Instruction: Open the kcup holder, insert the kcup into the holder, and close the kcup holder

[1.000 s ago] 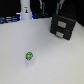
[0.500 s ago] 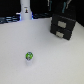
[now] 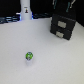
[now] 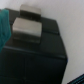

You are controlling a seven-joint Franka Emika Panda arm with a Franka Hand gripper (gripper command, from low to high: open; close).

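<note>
The kcup holder (image 3: 62,27) stands at the far side of the white bench (image 3: 45,57), toward the exterior view's right, both drawer fronts flush, so its contents are hidden. The kcup (image 3: 29,56) sits alone on the bench, well apart from it. The tool (image 3: 63,6) hangs just above the holder; its spread cannot be told.

The kcup holder (image 3: 63,26) at the far right of the exterior view is black, with 2 silver-grey handles on its fronts. The kcup (image 3: 29,56) nearer, to the left, has a green-and-blue top and whitish body. The table (image 3: 55,62) is white. A white bottle-shaped object (image 3: 24,11) stands far left.
</note>
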